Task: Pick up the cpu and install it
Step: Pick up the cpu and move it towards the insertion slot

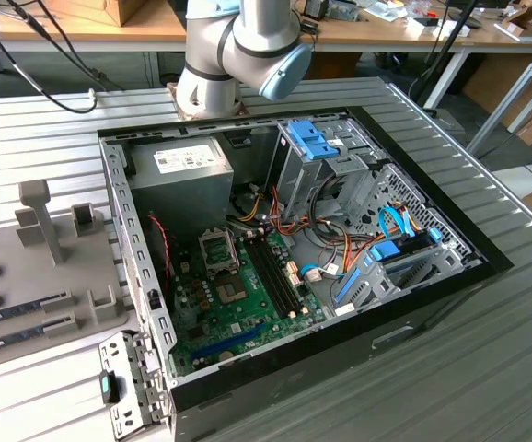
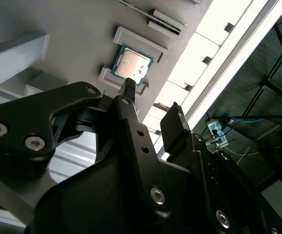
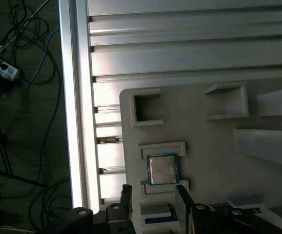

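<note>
"Gripper first, since it sits closest to the lens. How are your fingers set?"

"My gripper has its two black fingers apart, with nothing between them. They hang over the cpu without touching it. In the first wrist view the chip lines up with the gap."

"Biggest thing next."

"The computer case lies on its side with the panel off, I judge so that I can reach the motherboard from above. Its socket frame appears tipped up, leaving the socket bare."

"And the grey tray?"

"The grey tray rests on the slatted table, to the exterior view's left of the case. Raised ledges hem the cpu in, metal top up, probably to keep it square to my fingers."

"Any writing?"

"There's a white label on the power supply, but I can't make out the print. The cpu's lid shows no marking I can read."
</note>
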Motion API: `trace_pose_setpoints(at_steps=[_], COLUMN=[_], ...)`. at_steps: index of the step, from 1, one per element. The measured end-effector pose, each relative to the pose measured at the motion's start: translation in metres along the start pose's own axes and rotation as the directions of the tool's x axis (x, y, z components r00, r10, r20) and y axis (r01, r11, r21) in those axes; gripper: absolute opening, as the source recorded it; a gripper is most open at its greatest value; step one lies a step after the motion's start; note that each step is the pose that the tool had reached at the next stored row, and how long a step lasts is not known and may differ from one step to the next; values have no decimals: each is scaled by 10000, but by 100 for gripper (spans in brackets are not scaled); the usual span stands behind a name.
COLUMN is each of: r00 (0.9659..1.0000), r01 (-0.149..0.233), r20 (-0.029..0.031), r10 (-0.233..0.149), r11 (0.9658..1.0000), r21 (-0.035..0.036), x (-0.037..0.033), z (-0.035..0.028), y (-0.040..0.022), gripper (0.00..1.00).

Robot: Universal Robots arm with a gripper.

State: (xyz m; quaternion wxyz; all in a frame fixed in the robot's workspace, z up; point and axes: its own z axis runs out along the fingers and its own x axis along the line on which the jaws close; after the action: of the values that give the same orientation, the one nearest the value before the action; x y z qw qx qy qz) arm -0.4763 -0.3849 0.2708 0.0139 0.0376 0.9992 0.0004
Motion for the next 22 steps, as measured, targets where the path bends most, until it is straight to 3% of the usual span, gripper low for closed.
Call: trace_pose_setpoints(at_steps=[22], r00=[10000], r01=[0], r20=[0], r10=[0], r11=[10000], r21=[0], x=[45], z=[28], y=[-3], gripper=[48])
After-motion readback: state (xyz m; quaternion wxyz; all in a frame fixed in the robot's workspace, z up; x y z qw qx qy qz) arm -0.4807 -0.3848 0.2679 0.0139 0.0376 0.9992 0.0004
